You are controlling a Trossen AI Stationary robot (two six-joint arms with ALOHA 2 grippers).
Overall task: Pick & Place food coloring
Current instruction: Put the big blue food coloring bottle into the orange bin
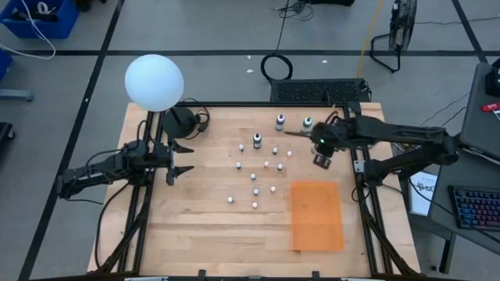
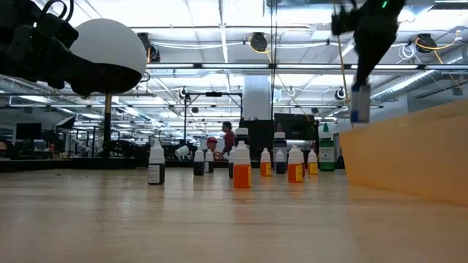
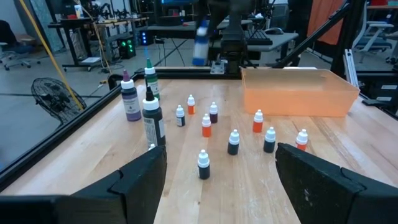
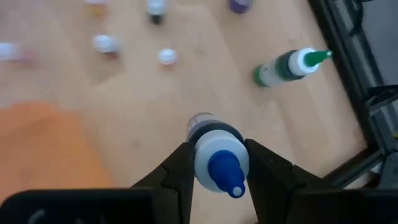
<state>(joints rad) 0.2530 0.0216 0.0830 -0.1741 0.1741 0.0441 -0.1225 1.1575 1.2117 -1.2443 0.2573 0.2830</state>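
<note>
Right gripper (image 4: 217,163) is clamped on a blue-capped food coloring bottle (image 4: 217,155), held aloft just beyond the orange bin (image 3: 298,93). Carry it over the bin's wall, lower, then release — avoid tilting. Left gripper (image 1: 178,160) waits open, well clear of the bin.

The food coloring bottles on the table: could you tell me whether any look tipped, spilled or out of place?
Nothing stands out. The bottles on the table stand upright, with no spill visible. One blue-capped bottle is off the table only because the right gripper holds it in the air. The left gripper waits open at the left side.
</note>
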